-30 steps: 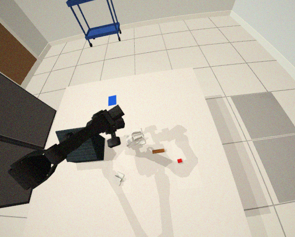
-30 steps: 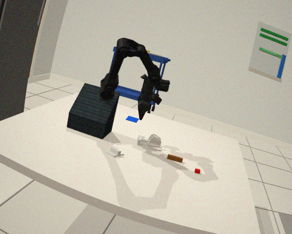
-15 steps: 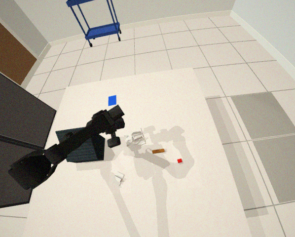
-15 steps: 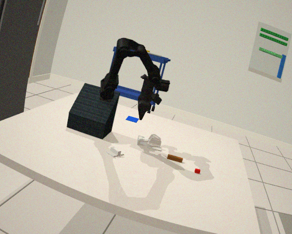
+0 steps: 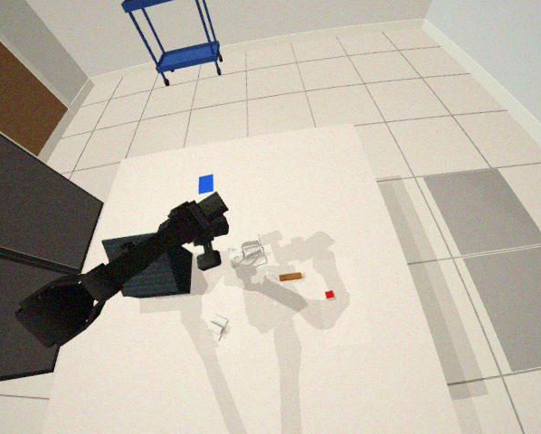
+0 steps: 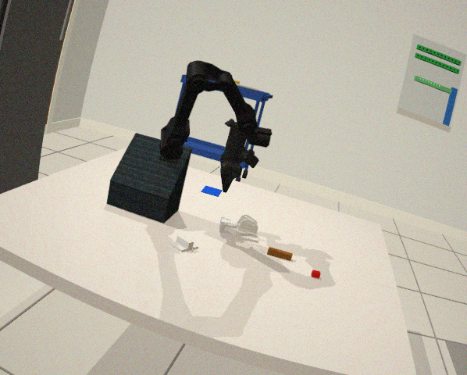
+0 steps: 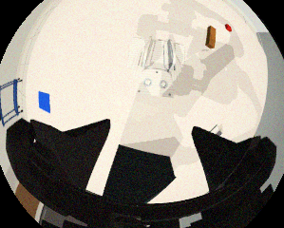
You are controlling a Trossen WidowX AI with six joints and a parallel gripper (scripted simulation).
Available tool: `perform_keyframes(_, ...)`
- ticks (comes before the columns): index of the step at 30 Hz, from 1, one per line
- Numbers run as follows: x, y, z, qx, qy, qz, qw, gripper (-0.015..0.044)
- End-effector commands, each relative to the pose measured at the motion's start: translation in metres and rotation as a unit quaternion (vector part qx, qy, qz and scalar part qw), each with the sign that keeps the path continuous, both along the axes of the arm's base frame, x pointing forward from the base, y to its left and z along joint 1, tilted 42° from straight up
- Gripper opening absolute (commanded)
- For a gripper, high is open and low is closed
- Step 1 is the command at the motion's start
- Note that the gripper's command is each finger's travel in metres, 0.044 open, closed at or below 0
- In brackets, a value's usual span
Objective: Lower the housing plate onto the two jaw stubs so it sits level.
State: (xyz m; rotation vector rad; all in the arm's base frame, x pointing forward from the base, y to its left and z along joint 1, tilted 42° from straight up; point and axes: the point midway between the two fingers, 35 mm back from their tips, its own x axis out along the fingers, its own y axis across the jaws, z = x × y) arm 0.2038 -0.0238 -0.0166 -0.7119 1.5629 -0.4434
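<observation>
A white assembly (image 5: 251,252) (image 6: 247,226) (image 7: 160,57) lies on the table, with curved upright parts at one end. Two round features show at its other end in the wrist view. The jaws, their stubs and the housing plate are too pale and small to tell apart, so I cannot tell whether the plate sits level. A separate small white angled piece (image 5: 219,325) (image 6: 183,244) (image 7: 217,129) lies on the table. My gripper (image 6: 233,184) (image 7: 153,127) is open and empty, above the table, on the base side of the assembly and not touching it.
A brown block (image 5: 290,276) (image 6: 279,253) (image 7: 210,37) and a red cube (image 5: 329,294) (image 6: 315,273) (image 7: 228,28) lie beyond the assembly. A blue square (image 5: 205,183) (image 6: 212,191) (image 7: 44,102) lies to one side. The dark base block (image 5: 182,270) (image 6: 137,194) (image 7: 139,173) stands under the arm.
</observation>
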Motion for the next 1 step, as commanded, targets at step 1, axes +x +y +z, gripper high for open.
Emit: perform_keyframes(1,-0.0008,0.0005,-0.0002,0.002,0.000,-0.002,1.000,0.0440)
